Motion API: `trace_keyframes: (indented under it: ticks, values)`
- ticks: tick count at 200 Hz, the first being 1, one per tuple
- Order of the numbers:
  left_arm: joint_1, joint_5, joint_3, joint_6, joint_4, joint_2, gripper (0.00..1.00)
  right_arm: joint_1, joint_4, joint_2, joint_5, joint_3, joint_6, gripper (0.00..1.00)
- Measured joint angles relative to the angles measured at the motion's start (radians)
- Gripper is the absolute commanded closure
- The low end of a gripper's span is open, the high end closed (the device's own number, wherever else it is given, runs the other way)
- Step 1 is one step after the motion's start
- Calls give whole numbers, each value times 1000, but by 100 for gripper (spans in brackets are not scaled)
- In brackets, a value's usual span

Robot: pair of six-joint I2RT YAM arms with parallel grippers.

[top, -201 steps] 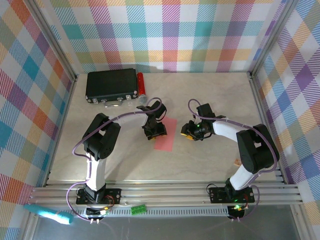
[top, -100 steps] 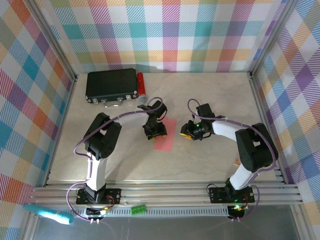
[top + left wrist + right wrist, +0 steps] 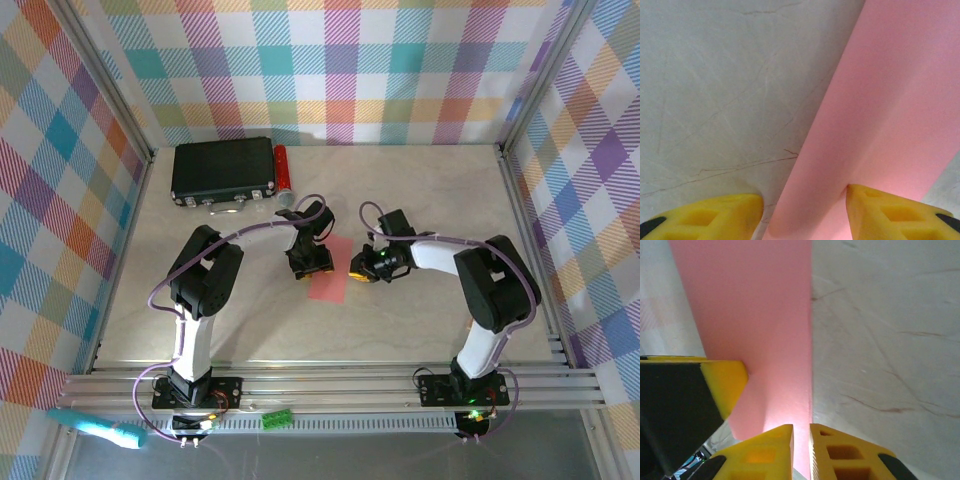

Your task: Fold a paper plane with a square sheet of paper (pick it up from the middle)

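One pink sheet [image 3: 330, 284], right gripper [image 3: 801, 428] pinching edge

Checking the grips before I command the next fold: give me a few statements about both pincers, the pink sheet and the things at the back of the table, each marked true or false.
1. The left pincer stands open, its fingers astride an edge of the square sheet of paper. True.
2. The right pincer is wide open, far from the sheet. False: its fingers are nearly together at the sheet's edge.
3. The sheet lies on top of the black box. False: it lies on the table, between the two pincers.
4. A red cylinder lies beside the black box. True.
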Motion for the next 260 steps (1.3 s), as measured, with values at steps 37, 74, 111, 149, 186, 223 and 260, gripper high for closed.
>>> trace_keyframes:
  ticks: [37,74,111,149,186,223,260]
  values:
    - [-1,-3,2,-1,-2,2,48,16,24,59,-20,56,3,88]
    - [-2,-4,2,-2,-3,3,48,19,27,113,-27,90,3,91]
    - [-2,-4,1,-4,-2,3,48,19,16,136,-25,97,-6,93]
    - [-2,-3,-32,-18,34,-18,48,19,-8,141,-15,105,-64,94]
    - [-2,-8,-103,-36,124,-98,43,18,-24,153,-34,116,-132,95]
    - [-3,-52,-219,-94,216,-195,43,18,-43,155,-30,125,-219,95]
    - [16,-4,-284,-121,293,-253,59,19,-87,167,-28,153,-309,95]
